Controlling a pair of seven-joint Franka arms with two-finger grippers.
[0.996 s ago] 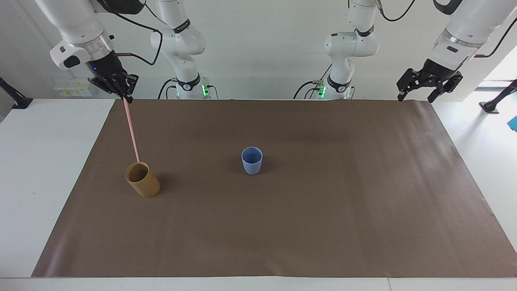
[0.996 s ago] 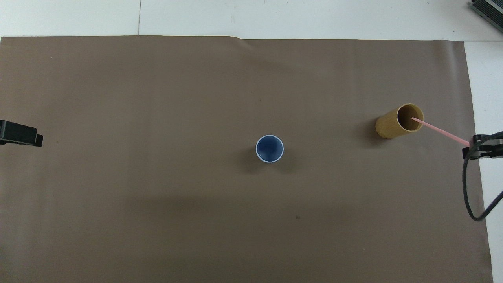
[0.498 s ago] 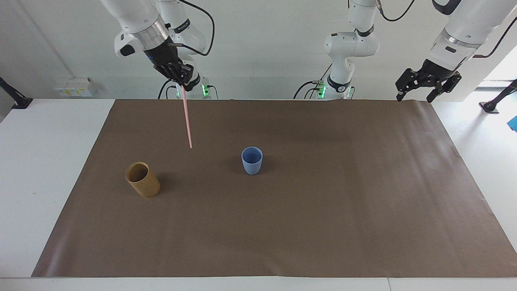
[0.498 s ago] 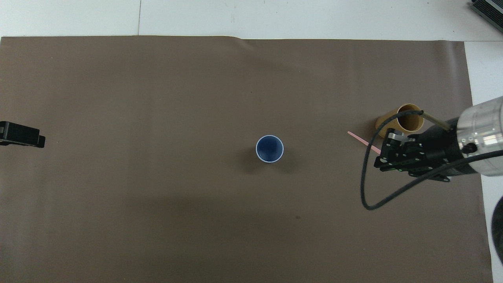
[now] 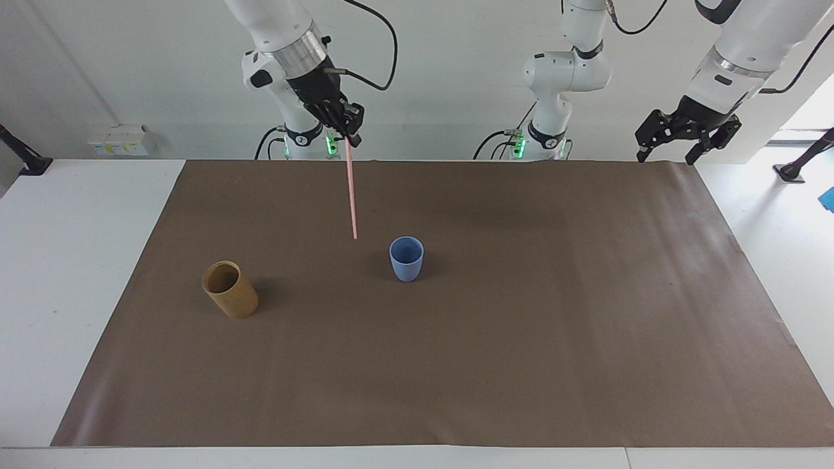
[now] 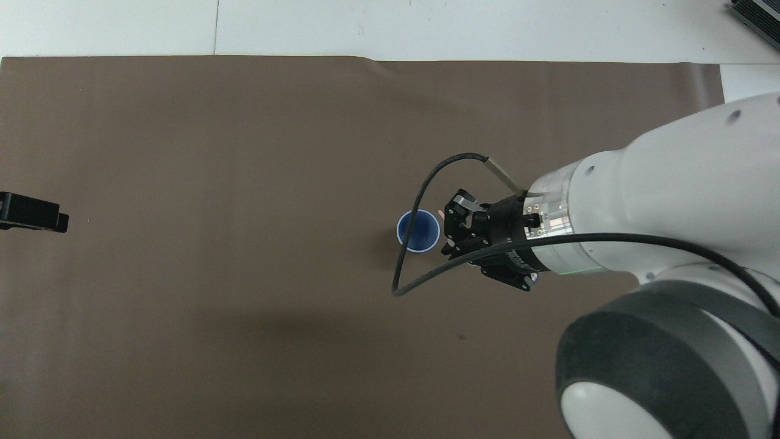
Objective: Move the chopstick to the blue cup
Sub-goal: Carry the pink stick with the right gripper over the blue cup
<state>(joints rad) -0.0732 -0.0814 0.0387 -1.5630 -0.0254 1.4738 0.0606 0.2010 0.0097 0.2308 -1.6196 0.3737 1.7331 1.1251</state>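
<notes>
On the mat point(image 5: 521, 339) the blue cup point(image 5: 406, 258) stands upright near the middle, and the tan cup point(image 5: 230, 289) stands well apart from it toward the right arm's end of the table, a little farther from the robots. The chopstick point(image 5: 352, 195) hangs nearly upright from the right gripper point(image 5: 352, 137), which pinches its top; its lower tip is in the air just beside the blue cup, on the tan cup's side. The left gripper point(image 5: 670, 155), jaws apart, waits over the mat's edge at the left arm's end
</notes>
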